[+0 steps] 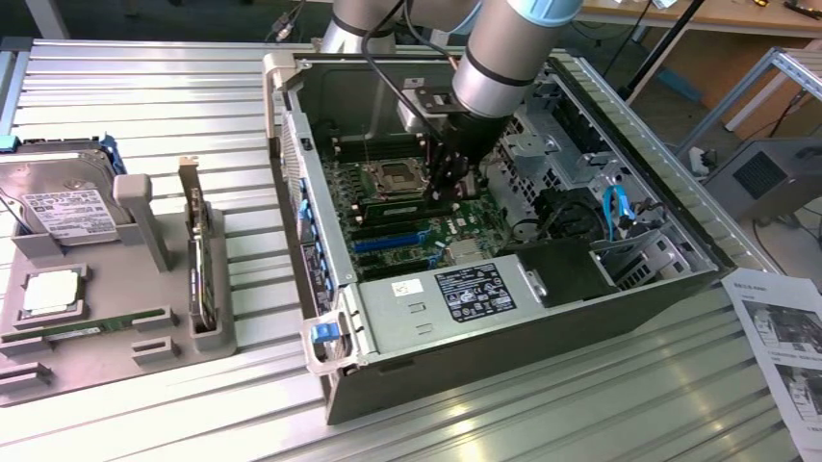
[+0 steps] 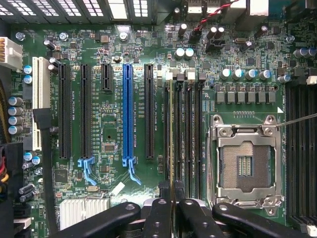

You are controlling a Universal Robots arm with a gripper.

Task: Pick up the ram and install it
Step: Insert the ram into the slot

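Black fingers (image 2: 159,218). Between them the ram (image 2: 171,148), a thin olive-green edge. Beyond the fingers the motherboard (image 2: 111,124) is dark green with fine pale tracing. One blue slot (image 2: 128,114) among black slots (image 2: 65,111). Silver socket frame (image 2: 245,130). Ribbed grey desk (image 1: 154,96).

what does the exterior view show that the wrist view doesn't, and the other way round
Exterior view: the arm reaching into the open case, a grey tray at that view's left holding a hard drive and a processor, and a paper sheet.
Wrist view: the ram seen edge-on, clamped between the fingers, by the black memory slots.
Both: the gripper, the motherboard, the empty processor socket and the blue slot.
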